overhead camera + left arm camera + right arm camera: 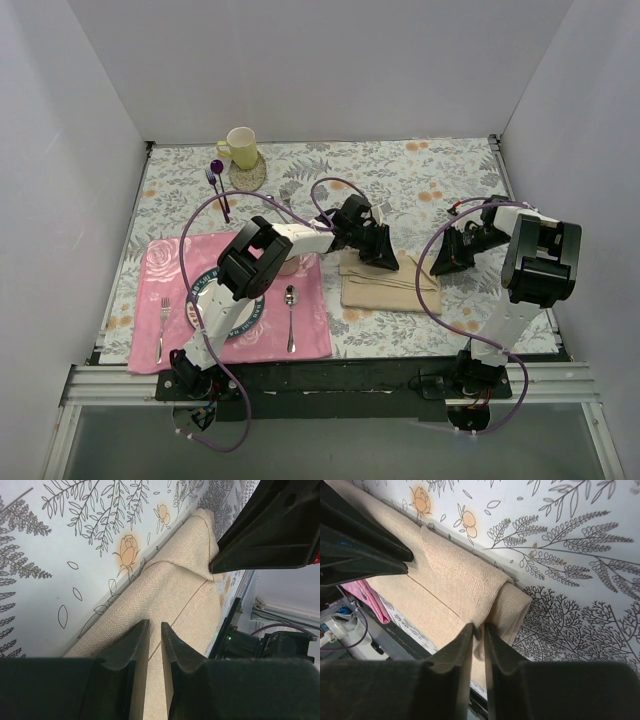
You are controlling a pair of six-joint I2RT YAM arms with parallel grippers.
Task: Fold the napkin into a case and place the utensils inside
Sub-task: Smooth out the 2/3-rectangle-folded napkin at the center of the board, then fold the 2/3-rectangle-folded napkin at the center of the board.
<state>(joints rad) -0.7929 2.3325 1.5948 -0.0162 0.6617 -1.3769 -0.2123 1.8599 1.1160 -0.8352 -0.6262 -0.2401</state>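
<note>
Currently napkin (385,292) folded oblong, long axis runs L-R in top view.

napkin (175,590): showing coarse woven cloth, beige, matt
tablecloth (580,540): looking like smooth printed cloth, matt
placemat (160,270): looking like soft pink printed cloth
spoon (290,320): shining as polished metal
fork (162,325): shining the same, silver metal
left hand (155,630), right hand (479,630): showing smooth matt black plastic
mug (240,146): looking glossy, pale yellow

left arm (300,237) / right arm (510,315): white, black joints | cables (183,275): purple | fingers (125,645): black, tapered | red mark (316,558), perhaps label
</note>
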